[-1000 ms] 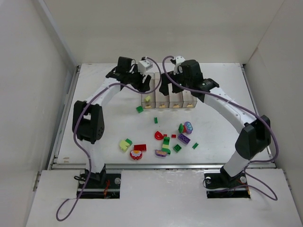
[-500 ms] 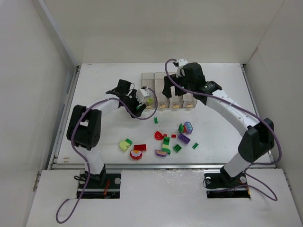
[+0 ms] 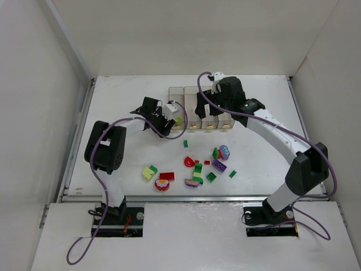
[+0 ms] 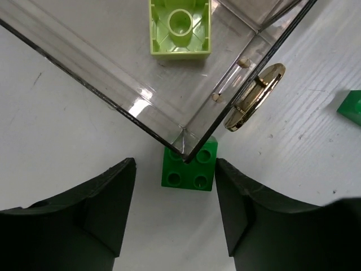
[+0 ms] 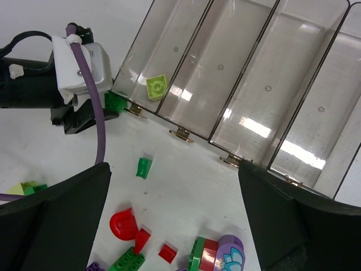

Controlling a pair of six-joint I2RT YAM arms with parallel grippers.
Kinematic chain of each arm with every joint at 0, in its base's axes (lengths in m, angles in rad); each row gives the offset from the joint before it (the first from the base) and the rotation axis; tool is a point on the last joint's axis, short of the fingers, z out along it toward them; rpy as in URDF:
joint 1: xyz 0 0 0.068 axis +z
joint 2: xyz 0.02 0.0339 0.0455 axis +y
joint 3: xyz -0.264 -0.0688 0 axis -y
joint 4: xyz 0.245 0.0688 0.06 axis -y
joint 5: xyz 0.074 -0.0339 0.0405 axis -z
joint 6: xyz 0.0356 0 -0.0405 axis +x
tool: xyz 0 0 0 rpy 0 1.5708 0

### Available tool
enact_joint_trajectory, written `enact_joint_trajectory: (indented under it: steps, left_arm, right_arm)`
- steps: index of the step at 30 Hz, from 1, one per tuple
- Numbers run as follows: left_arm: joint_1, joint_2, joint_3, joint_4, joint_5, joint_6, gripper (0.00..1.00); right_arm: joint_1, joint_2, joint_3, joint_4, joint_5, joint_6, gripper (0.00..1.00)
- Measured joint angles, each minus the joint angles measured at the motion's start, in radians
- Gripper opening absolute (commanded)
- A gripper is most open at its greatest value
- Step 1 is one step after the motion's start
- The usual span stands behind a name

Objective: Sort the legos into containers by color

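Four joined clear bins (image 3: 192, 90) stand in a row at the table's middle back. One yellow-green brick (image 4: 180, 25) lies in the leftmost bin (image 5: 151, 56). My left gripper (image 3: 165, 128) is low at that bin's near left corner, open. In the left wrist view a green two-by-two brick (image 4: 189, 169) lies on the table just past the left gripper's (image 4: 175, 162) fingertips, between them and partly under the bin's corner. My right gripper (image 3: 206, 107) hovers over the bins, open wide and empty (image 5: 174, 169). The other legos lie loose in front of the bins.
A small green piece (image 3: 185, 143) lies near the bins. Red, green and purple pieces (image 3: 219, 166) cluster at centre front, and a yellow-green and green piece (image 3: 149, 172) and a red brick (image 3: 167, 176) lie left of them. Gold latches (image 4: 254, 96) stick out at the bins' near ends.
My left gripper has come down from above the leftmost bin to the table at its near left corner, around the green brick. My right gripper has shifted slightly over the bins.
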Motion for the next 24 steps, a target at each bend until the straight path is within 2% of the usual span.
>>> enact_joint_trajectory:
  steps: [2,3,8,13,18,21,24]
  left_arm:
    - [-0.003,0.0,0.0,0.003,-0.005,-0.003,0.44]
    - [-0.004,0.001,0.0,0.006,-0.006,-0.005,0.33]
    - [-0.008,0.002,0.0,0.004,-0.009,-0.019,0.0]
    - [0.008,0.0,0.007,-0.032,0.01,0.0,0.0]
    - [0.088,-0.013,0.038,-0.146,0.024,0.052,0.0]
    - [0.141,-0.014,0.111,-0.205,0.016,0.065,0.0]
    - [0.147,-0.013,0.232,-0.216,0.005,0.031,0.0]
  right_arm:
    - [0.0,0.0,0.0,0.0,0.004,0.0,1.0]
    - [0.0,0.0,0.0,0.0,0.006,0.0,1.0]
    - [0.0,0.0,0.0,0.0,0.008,0.0,1.0]
    - [0.0,0.0,0.0,-0.001,0.008,0.0,1.0]
    - [0.0,0.0,0.0,-0.001,0.011,0.002,1.0]
    - [-0.001,0.0,0.0,-0.001,0.026,0.018,1.0]
    - [-0.014,0.0,0.0,0.0,0.05,0.056,1.0]
